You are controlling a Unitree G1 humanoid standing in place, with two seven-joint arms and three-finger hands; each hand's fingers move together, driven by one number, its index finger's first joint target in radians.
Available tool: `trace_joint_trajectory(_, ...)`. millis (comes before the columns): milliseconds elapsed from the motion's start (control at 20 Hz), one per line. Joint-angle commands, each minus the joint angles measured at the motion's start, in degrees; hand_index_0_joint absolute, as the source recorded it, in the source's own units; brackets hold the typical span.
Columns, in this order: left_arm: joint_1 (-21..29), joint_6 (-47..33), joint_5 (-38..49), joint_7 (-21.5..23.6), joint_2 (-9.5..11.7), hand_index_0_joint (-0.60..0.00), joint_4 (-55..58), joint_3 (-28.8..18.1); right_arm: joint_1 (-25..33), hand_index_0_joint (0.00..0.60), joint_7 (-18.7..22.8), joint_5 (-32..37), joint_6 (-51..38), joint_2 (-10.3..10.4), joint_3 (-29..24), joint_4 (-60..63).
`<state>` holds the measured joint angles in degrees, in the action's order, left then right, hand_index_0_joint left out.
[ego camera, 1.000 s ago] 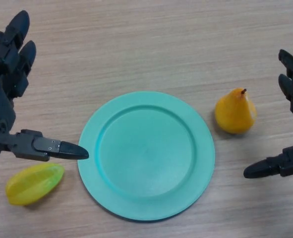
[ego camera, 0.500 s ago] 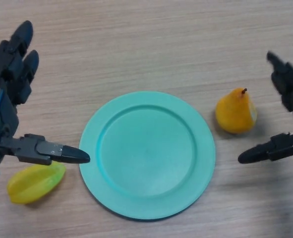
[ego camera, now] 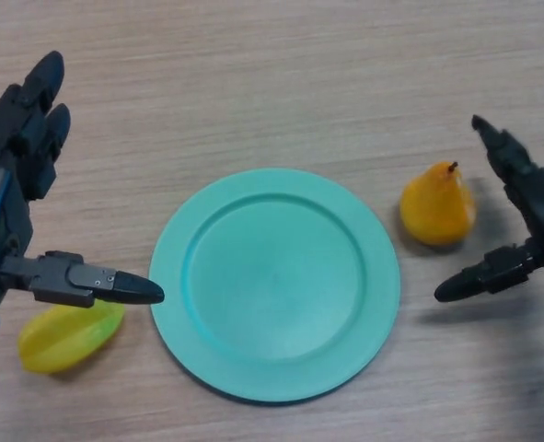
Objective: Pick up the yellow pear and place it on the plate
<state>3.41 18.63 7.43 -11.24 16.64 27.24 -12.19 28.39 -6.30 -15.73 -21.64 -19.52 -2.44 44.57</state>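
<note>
The yellow pear stands upright on the wooden table, just right of the teal plate. My right hand is open, close to the right of the pear and not touching it; its fingers reach past the pear's far side and its thumb points left below it. My left hand is open at the left edge, thumb pointing toward the plate's left rim. The plate holds nothing.
A yellow-green star fruit lies on the table at the lower left, under my left thumb and just left of the plate.
My right hand has moved left, in from the right edge, closing the gap to the pear. The left hand, pear and plate have hardly shifted.
</note>
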Motion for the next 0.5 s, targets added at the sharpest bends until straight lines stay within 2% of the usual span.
trace_joint_trajectory(50,2.59,-9.02,-0.15,3.29,1.97,0.000,2.24,-2.84,6.54,0.000,5.45,-1.74,-11.81,-3.27,-1.03,4.35)
trace_joint_trajectory(250,2.27,-10.09,0.37,3.90,2.27,0.000,1.72,-3.58,10.23,0.000,6.54,-4.09,-14.77,-3.22,-0.11,12.71)
trace_joint_trajectory(400,2.07,-9.88,-0.76,3.82,3.23,0.000,2.07,-4.37,12.27,0.000,5.43,-3.15,-14.62,-1.77,-0.03,15.76)
trace_joint_trajectory(500,1.59,-10.20,-1.96,3.75,3.26,0.000,2.81,-4.45,13.26,0.000,6.51,-5.16,-14.92,-1.37,1.08,17.41)
